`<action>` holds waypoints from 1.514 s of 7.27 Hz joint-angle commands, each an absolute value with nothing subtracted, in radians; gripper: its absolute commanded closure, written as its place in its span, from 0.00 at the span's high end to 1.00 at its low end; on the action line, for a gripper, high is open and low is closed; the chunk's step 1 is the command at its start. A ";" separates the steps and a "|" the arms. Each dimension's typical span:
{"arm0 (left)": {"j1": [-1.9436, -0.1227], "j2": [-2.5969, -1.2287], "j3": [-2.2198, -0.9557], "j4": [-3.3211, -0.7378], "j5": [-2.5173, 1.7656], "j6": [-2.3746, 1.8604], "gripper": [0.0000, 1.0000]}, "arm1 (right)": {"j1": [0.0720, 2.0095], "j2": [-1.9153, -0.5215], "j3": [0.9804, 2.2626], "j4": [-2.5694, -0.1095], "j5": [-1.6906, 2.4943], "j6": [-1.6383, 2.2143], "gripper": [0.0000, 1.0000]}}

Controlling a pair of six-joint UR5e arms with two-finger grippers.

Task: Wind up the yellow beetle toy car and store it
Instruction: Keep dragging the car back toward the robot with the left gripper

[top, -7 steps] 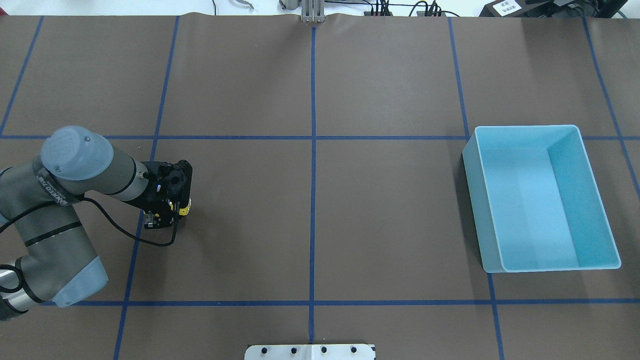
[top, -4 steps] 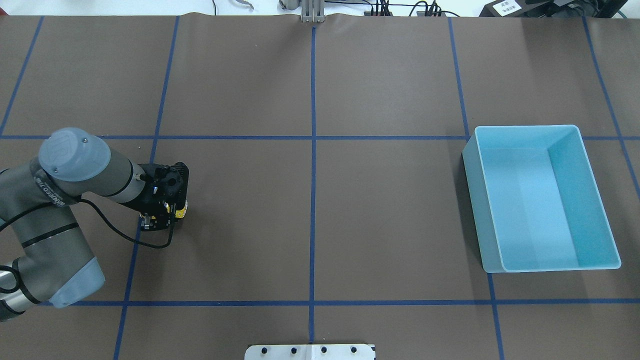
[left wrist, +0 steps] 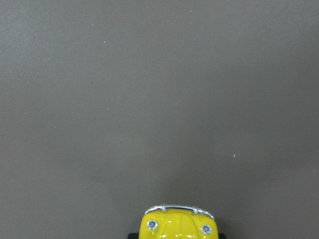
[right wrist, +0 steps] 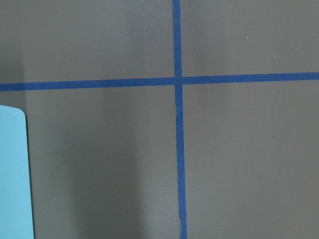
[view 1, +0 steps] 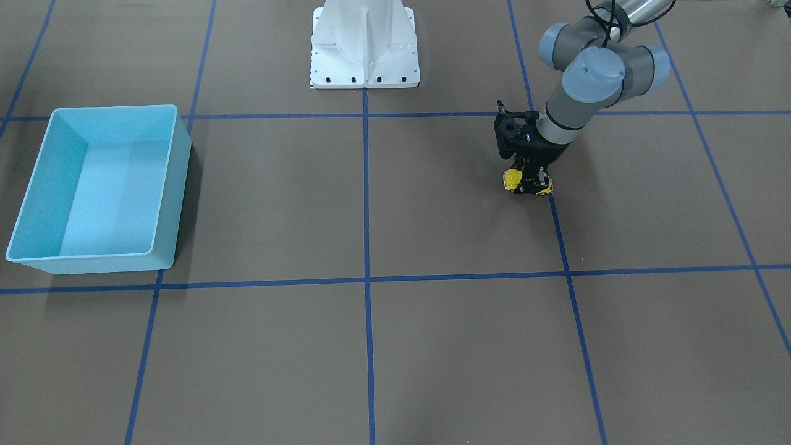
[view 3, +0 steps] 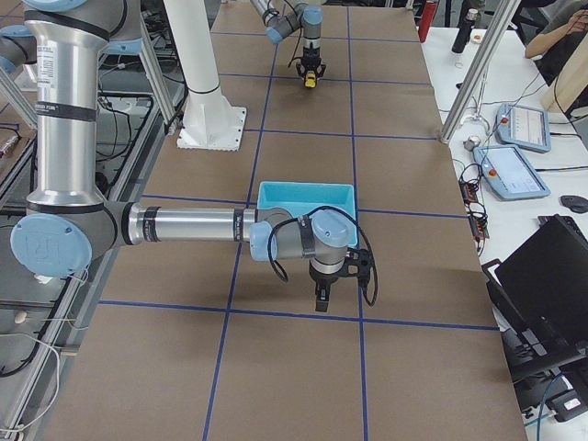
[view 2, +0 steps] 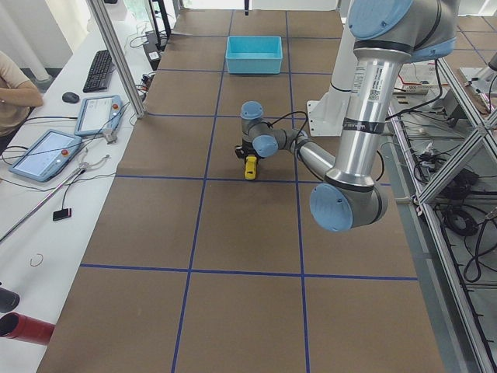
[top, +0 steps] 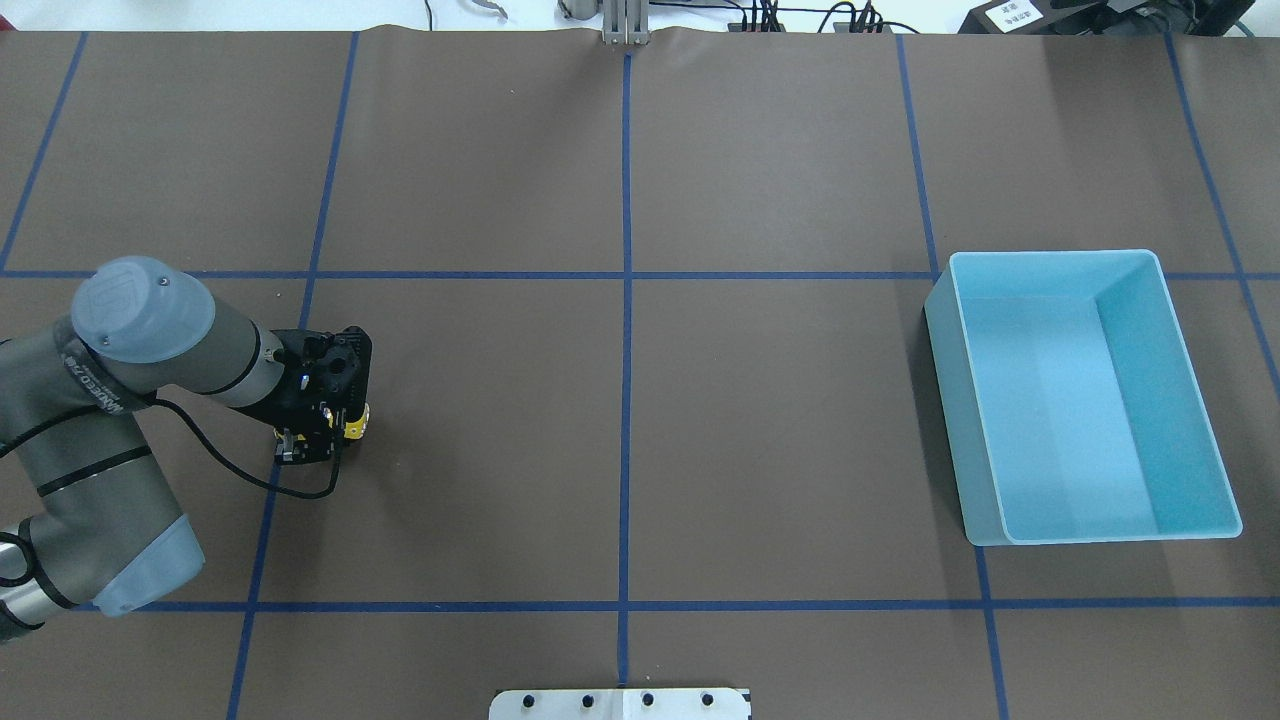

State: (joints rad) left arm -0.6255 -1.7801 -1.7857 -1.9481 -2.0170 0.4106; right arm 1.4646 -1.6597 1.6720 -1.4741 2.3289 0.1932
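Observation:
The yellow beetle toy car [view 1: 512, 180] sits on the brown table mat, held between the fingers of my left gripper [view 1: 529, 183]. In the overhead view only its yellow end [top: 356, 424] shows beside the left gripper [top: 332, 432], which points down over it. The left wrist view shows the car's nose [left wrist: 178, 225] at the bottom edge, with bare mat ahead. It also shows in the side views [view 2: 250, 166] [view 3: 310, 81]. My right gripper [view 3: 320, 299] hangs near the light blue bin [view 3: 306, 189]; I cannot tell whether it is open or shut.
The light blue bin [top: 1052, 256] stands empty at the table's right side, far from the car; its rim [view 1: 112, 109] shows in the front view and its corner [right wrist: 12, 174] in the right wrist view. The robot's white base [view 1: 364, 43] stands at the table's near edge. Blue tape lines cross the mat.
My left gripper has moved a little to the left in the overhead view, taking the yellow car with it along the mat. The bin has not moved.

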 commanded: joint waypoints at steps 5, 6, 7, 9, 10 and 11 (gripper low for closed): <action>-0.626 -1.773 -1.778 -1.950 -2.017 0.417 0.03 | 1.465 -1.660 1.674 -1.474 2.330 0.193 1.00; -0.626 -1.763 -1.778 -1.965 -2.016 0.417 0.03 | 1.465 -1.660 1.674 -1.474 2.330 0.193 1.00; -0.626 -1.758 -1.778 -1.970 -2.017 0.417 0.03 | 1.465 -1.660 1.674 -1.476 2.330 0.193 1.00; -0.627 -1.721 -1.778 -2.017 -2.017 0.417 0.03 | 1.465 -1.661 1.674 -1.474 2.330 0.192 1.00; -0.632 -1.717 -1.778 -2.019 -2.017 0.419 0.03 | 1.465 -1.663 1.675 -1.474 2.330 0.193 1.00; -0.643 -1.713 -1.776 -2.020 -2.034 0.420 0.03 | 1.465 -1.666 1.677 -1.474 2.330 0.193 1.00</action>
